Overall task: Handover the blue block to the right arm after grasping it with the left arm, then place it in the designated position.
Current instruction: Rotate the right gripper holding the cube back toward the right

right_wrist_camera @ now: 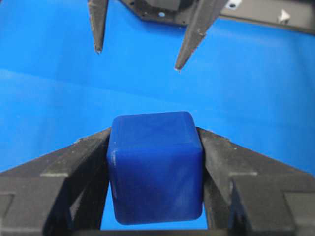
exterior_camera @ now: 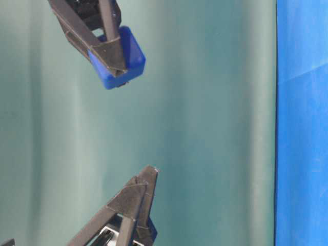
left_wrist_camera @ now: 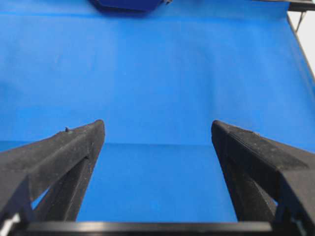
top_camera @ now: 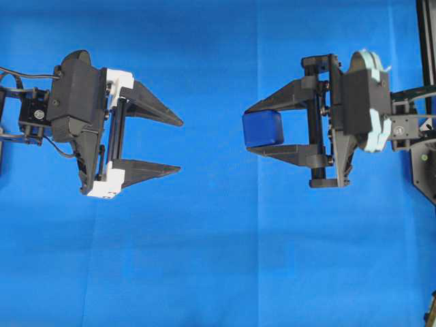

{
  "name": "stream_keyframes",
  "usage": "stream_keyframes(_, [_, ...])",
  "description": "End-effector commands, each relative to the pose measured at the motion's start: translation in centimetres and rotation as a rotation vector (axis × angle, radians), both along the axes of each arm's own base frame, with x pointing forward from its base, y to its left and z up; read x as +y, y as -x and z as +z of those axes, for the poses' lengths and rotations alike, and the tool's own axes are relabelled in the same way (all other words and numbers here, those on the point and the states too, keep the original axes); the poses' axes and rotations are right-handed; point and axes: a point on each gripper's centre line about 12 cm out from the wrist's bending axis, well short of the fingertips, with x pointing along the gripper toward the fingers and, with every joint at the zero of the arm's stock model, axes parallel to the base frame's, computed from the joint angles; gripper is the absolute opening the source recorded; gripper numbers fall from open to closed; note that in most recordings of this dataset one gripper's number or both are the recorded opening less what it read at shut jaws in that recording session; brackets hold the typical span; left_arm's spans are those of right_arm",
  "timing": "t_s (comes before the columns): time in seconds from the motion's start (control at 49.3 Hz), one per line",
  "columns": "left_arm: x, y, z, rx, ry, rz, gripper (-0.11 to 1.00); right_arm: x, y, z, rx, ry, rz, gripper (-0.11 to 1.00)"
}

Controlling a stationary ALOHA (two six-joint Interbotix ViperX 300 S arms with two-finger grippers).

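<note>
The blue block (top_camera: pixel 263 129) is a small dark blue cube with rounded edges, held off the bright blue cloth (top_camera: pixel 218 259). My right gripper (top_camera: pixel 249 129), black with a pale wrist disc, is shut on it, one finger on each side face (right_wrist_camera: pixel 155 167). My left gripper (top_camera: pixel 180 146), with white finger mounts, faces it from the left, open and holding nothing, a short gap away. In the left wrist view only the block's lower edge (left_wrist_camera: pixel 128 4) shows at the top, beyond the open left gripper (left_wrist_camera: pixel 157 130). The table-level view shows the gripped block (exterior_camera: pixel 125 59) above the left fingers (exterior_camera: pixel 138 200).
Blue cloth covers the whole table. A black upright frame (top_camera: pixel 426 41) and the right arm's base (top_camera: pixel 422 163) stand at the right edge. A plain teal backdrop (exterior_camera: pixel 205 128) fills the table-level view.
</note>
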Motion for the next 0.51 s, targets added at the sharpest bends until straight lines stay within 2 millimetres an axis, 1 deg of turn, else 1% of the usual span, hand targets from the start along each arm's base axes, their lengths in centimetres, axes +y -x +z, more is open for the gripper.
stream_keyframes(0.0, [0.10, 0.03, 1.35, -0.044, 0.001, 0.002, 0.93, 0.03, 0.09, 1.28, -0.029, -0.009, -0.005, 0.42])
stream_keyframes(0.486, [0.10, 0.03, 1.35, -0.044, 0.001, 0.002, 0.93, -0.08, 0.11, 1.25, -0.019, -0.009, -0.015, 0.42])
